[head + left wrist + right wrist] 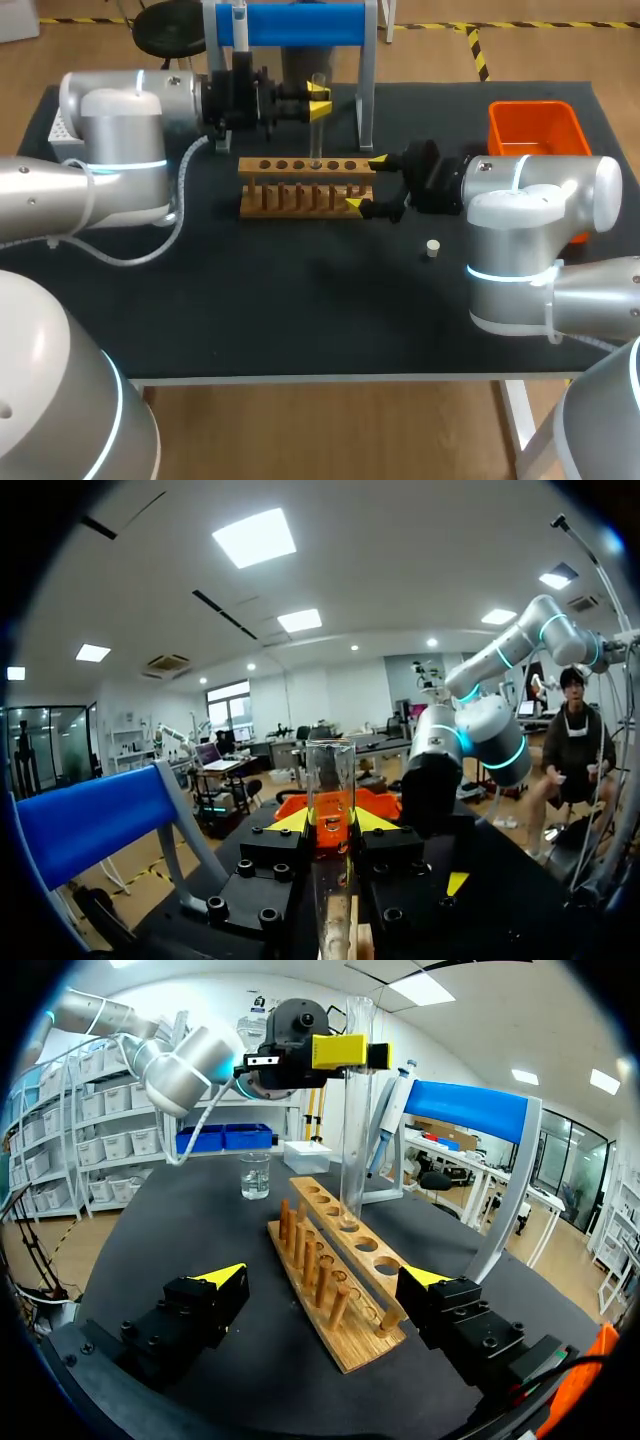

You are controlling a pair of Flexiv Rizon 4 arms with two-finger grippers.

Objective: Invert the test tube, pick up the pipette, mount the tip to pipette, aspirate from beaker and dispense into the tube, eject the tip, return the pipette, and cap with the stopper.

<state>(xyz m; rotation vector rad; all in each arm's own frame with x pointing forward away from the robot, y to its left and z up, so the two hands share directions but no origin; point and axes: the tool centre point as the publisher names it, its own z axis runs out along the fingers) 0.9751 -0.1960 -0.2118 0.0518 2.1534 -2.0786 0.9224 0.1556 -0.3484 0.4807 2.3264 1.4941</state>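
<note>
On the table, my right gripper stood wide open and empty, astride one end of the single wooden rack. My left gripper clamped the one glass tube upright over the rack, its lower end hard to make out. One small stopper lay near my right arm.

The rack is light brown wood on a black table. Over it stands a clear tube, and behind it a bright blue bar. Right of the rack are an orange bin and a cream stopper. The left arm and right arm are silver-grey with cyan rings, and their fingertips are yellow.
</note>
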